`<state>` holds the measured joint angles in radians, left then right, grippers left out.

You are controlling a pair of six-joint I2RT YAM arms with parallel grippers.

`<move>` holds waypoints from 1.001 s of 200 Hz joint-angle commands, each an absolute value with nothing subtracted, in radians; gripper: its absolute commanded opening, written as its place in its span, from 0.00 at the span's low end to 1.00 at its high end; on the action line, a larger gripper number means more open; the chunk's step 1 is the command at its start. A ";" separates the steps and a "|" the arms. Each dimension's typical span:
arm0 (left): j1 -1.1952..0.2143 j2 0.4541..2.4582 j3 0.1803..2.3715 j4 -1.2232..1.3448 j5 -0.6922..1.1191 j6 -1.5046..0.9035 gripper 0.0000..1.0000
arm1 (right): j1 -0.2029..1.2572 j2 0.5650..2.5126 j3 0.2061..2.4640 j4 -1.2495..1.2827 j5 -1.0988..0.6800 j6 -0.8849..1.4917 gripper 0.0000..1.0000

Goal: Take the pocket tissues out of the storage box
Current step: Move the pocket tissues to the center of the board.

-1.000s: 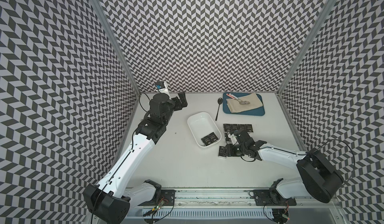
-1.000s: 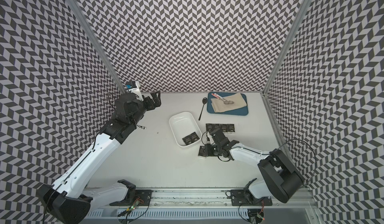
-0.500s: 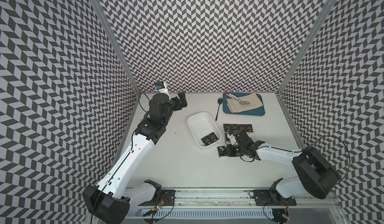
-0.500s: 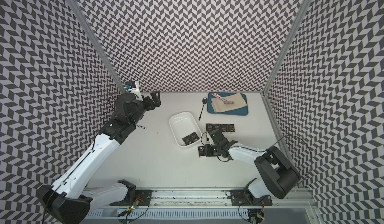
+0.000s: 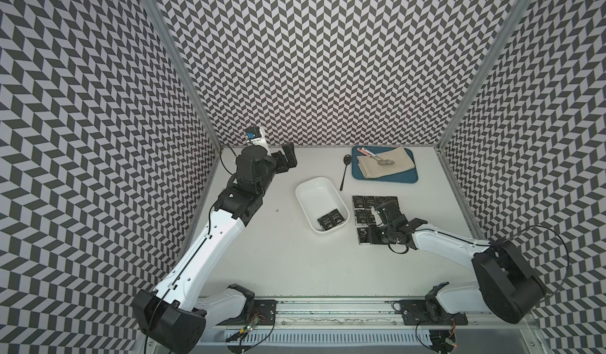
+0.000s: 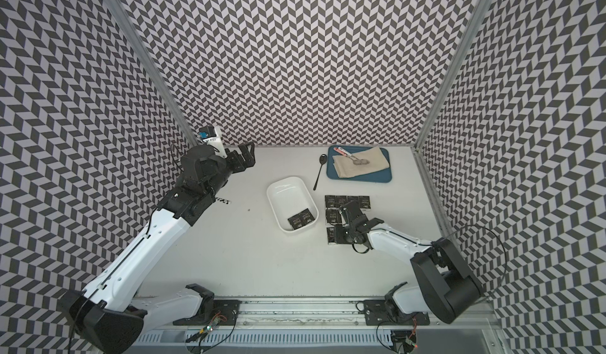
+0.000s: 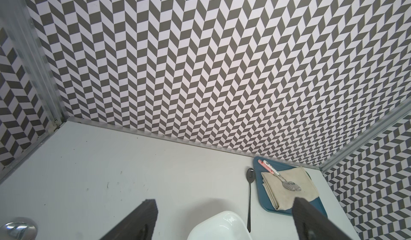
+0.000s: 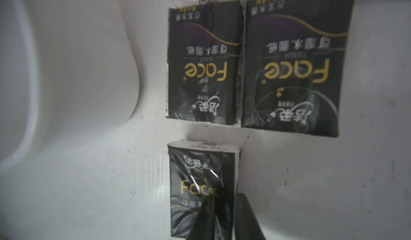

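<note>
My left fingers (image 7: 144, 218) are spread wide near the back left corner of the table (image 5: 278, 270), with nothing between them. My right fingers (image 8: 246, 218) sit low and nearly together, astride the edge of one packet (image 8: 200, 183) lying flat on the table just beside the box (image 5: 314, 199); I cannot tell whether they pinch it. Two packets (image 5: 332, 221) lie side by side in the box's near corner, and the other packets (image 5: 370, 202) lie in rows on the table right of the box.
</note>
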<state>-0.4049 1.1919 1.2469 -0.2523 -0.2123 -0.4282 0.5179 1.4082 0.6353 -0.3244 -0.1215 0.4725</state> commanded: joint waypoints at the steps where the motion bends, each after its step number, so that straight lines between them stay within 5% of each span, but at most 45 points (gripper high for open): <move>1: -0.399 1.198 1.291 -0.218 -0.182 -0.442 0.99 | 0.508 1.463 0.648 -0.410 -0.041 0.466 0.20; 200: -0.387 1.161 1.296 -0.193 -0.127 -0.472 0.99 | 0.437 1.516 0.827 -0.820 0.185 0.480 0.24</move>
<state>-0.3962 1.1862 1.2716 -0.2192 -0.1532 -0.4660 0.4740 1.5085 0.8352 -0.7105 0.1318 0.4789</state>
